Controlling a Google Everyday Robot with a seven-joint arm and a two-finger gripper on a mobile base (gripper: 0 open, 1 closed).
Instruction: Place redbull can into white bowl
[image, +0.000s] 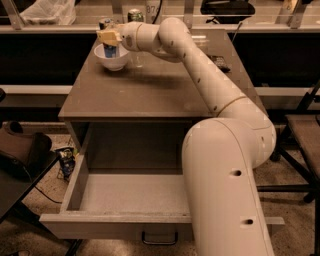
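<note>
The white bowl (116, 61) stands at the far left of the tabletop (150, 90). The redbull can (110, 51) stands upright inside the bowl; its blue lower part shows above the rim and its top sticks up behind the gripper. My gripper (109, 37) reaches in from the right, directly above the bowl, and is opening around the upper part of the can. The arm stretches across the table from the lower right.
A shorter green can (134, 15) stands behind the bowl at the table's back edge. A dark flat object (220, 62) lies at the right of the table. The drawer (125, 200) below stands pulled open. A chair (305, 135) is at the right.
</note>
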